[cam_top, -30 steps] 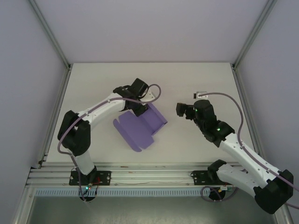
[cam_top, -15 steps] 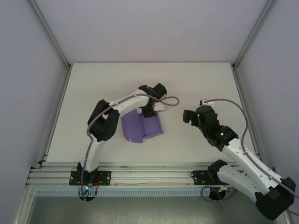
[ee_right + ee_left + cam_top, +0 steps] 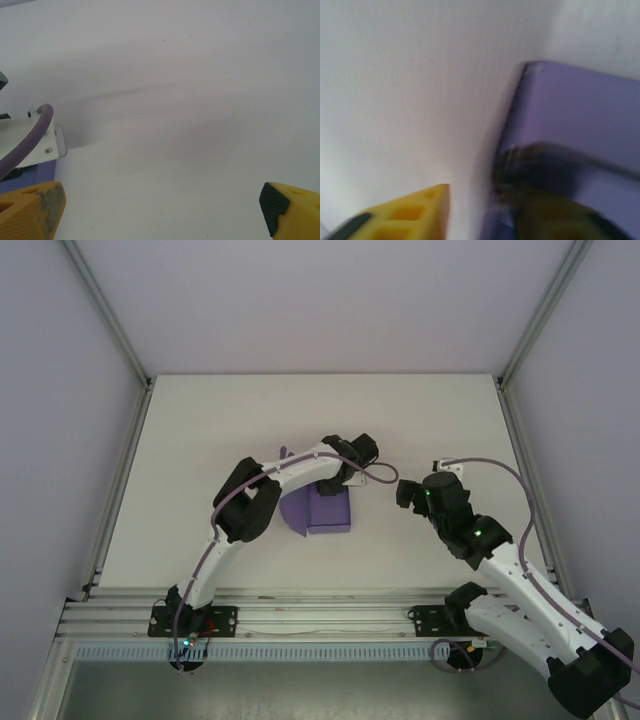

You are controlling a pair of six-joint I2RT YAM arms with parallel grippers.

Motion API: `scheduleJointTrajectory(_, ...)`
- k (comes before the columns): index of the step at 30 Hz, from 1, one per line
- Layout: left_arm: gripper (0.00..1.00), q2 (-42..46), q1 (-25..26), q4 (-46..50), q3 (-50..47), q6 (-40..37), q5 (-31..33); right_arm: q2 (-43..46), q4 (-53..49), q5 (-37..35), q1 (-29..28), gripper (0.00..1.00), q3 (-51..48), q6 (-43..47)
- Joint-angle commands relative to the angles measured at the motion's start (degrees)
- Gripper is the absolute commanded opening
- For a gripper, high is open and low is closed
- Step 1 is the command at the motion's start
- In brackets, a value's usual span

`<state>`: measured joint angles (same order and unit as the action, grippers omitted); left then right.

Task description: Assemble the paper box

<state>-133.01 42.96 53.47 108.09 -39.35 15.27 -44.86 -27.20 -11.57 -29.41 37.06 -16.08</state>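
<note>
left fingers (image 3: 405, 217) parted, 1 sharp, 1 a blur lying over the paper box (image 3: 580, 115) edge, no grip seen | right fingers (image 3: 30, 212) wide apart above the bench (image 3: 175, 100), holding nothing | paper box mid-bench, far part hidden under left arm (image 3: 290, 468)

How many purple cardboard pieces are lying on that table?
1: the paper box lies near the middle of the table, partly under the left arm, which may hide more.
</note>
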Motion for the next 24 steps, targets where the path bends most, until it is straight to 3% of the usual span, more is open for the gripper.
scheduleJointTrajectory(1, 0.52, 0.5, -0.5, -0.4, 1.0, 0.0, -3.3, 0.7, -0.8, -0.3, 0.2, 1.00, -0.3, 0.0)
scheduleJointTrajectory(4, 0.64, 3.0, -0.6, 0.1, 1.0, -0.2, -5.4, 0.7, -0.8, 1.2, 0.2, 1.00, -0.4, 0.7)
scheduleJointTrajectory(7, 0.70, 5.2, -0.8, 1.0, 1.8, 0.3, -7.9, 1.0, 0.3, 3.9, 0.2, 1.00, -0.7, 2.4)
scheduleJointTrajectory(8, 0.75, 5.8, -0.8, 1.5, 2.2, 0.5, -8.6, 1.2, 0.6, 4.8, 0.2, 1.00, -1.0, 2.8)
scheduleJointTrajectory(10, 0.97, 7.3, -0.8, 2.1, 3.0, 1.0, -10.0, 1.7, 1.2, 7.1, 0.2, 1.00, -1.3, 4.0)
scheduleJointTrajectory(11, 1.00, 8.1, -0.8, 2.2, 3.3, 1.2, -10.5, 2.1, 1.6, 8.4, 0.2, 1.00, -1.5, 4.6)
scheduleJointTrajectory(18, 1.00, 15.5, -1.1, -3.4, 3.2, 5.5, -13.8, 5.2, 4.7, 15.6, 0.2, 1.00, -3.1, 8.2)
scheduleJointTrajectory(24, 1.00, 22.8, -3.0, -15.0, 1.8, 23.9, -11.4, 0.9, 7.2, 23.7, 0.2, 1.00, -2.8, 15.8)
